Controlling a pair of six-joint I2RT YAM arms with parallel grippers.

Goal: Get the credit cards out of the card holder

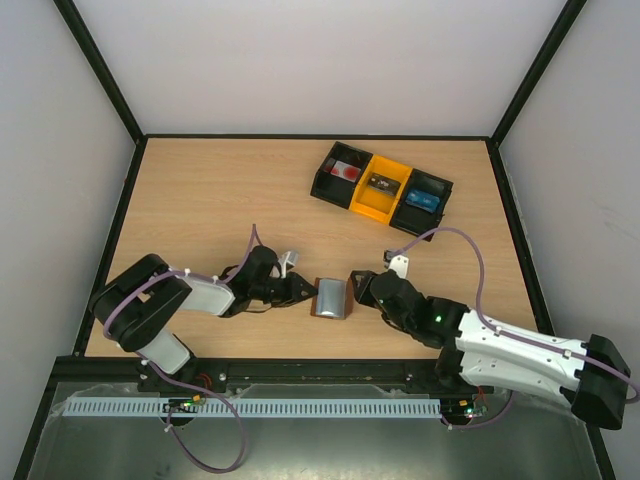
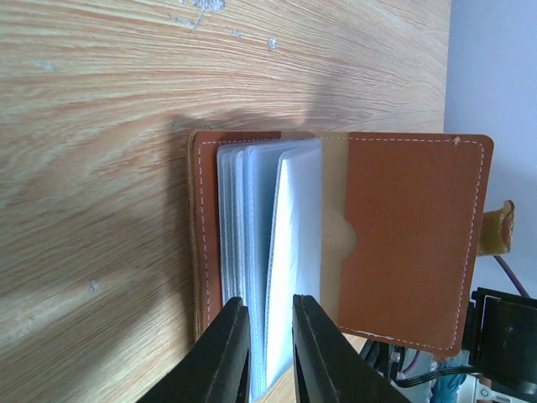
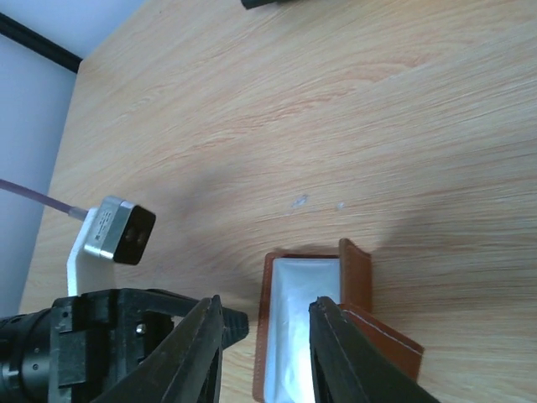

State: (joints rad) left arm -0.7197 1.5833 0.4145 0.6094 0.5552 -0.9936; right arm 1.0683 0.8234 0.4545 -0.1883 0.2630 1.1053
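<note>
My left fingers are parted at the pale-blue credit cards [image 2: 294, 210]; I'd pull straight once the part-open right hand [image 3: 267, 304] pins the brown leather card holder [image 2: 411, 243].

Card holder [image 1: 331, 297] lies open on the counter [image 1: 200, 200], toward 6 o'clock from centre in the top view. It's brown and leather-like with pale stitching. From my left wrist, one brown half stands tilted up at 3 o'clock, and the yellowish snap tab [image 2: 497, 227] pokes out past it. Credit cards [image 2: 281, 252] are still inside, a pale-blue and grey sheaf fanned up off the 9 o'clock half with staggered edges.
</note>
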